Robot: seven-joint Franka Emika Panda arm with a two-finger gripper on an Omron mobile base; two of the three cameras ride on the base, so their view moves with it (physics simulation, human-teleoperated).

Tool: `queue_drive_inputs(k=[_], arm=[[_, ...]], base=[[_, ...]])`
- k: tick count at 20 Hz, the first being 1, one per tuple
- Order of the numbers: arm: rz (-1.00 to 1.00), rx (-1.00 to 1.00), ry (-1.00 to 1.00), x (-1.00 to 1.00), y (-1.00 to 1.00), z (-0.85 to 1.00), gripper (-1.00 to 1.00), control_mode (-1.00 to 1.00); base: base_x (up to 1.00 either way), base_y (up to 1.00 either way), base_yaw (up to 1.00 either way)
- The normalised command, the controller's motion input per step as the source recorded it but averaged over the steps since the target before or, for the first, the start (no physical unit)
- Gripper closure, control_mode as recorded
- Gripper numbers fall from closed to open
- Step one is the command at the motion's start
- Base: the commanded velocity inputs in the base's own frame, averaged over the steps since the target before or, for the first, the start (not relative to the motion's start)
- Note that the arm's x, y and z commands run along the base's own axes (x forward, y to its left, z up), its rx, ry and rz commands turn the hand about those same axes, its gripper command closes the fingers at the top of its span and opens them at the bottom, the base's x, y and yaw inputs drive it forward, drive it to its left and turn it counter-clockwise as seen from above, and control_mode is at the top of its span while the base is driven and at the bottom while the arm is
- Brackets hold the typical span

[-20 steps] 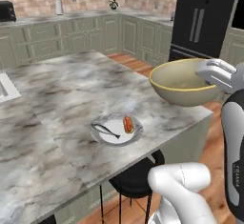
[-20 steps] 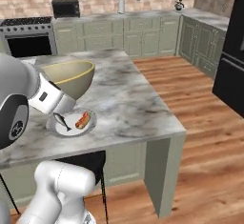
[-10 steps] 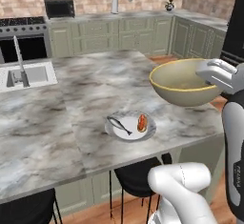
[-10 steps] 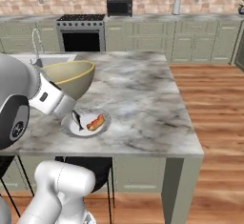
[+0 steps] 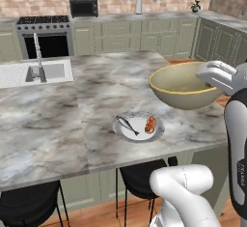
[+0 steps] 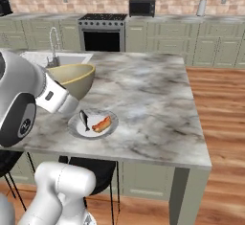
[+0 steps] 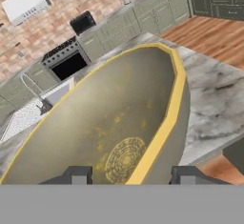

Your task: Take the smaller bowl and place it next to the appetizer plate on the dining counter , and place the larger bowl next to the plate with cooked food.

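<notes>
While gripper [image 7: 128,175] clamps rim of tan bowl [image 5: 183,85], bowl hangs above counter [image 5: 72,120], just right of white plate [image 5: 138,126], held high to clear food before set-down beside plate

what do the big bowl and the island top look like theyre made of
The larger bowl: probably glazed ceramic or stoneware, going by its matte tan body, yellow rim and printed inner pattern. The dining counter: looks like polished marble, pale with grey veins.
</notes>
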Motion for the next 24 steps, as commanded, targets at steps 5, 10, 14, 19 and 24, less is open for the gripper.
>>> queue_drive_inputs(k=[5, 10, 14, 19, 24], arm=[[-0.02, -0.01, 0.09, 0.28, -0.47, -0.42, 1.00, -1.00], [0.00, 0.00, 0.00, 0.30, -0.39, -0.47, 1.00, -1.00], [0.00, 0.02, 0.00, 0.35, -0.49, -0.35, 1.00, -1.00], [0.00, 0.09, 0.00, 0.20, -0.67, -0.24, 1.00, -1.00], [0.00, 0.10, 0.01, 0.20, -0.49, -0.27, 1.00, -1.00]], base=[[0.00, 0.00, 0.00], [0.00, 0.00, 0.00], [0.00, 0.00, 0.00], [0.00, 0.00, 0.00], [0.00, 0.00, 0.00]])
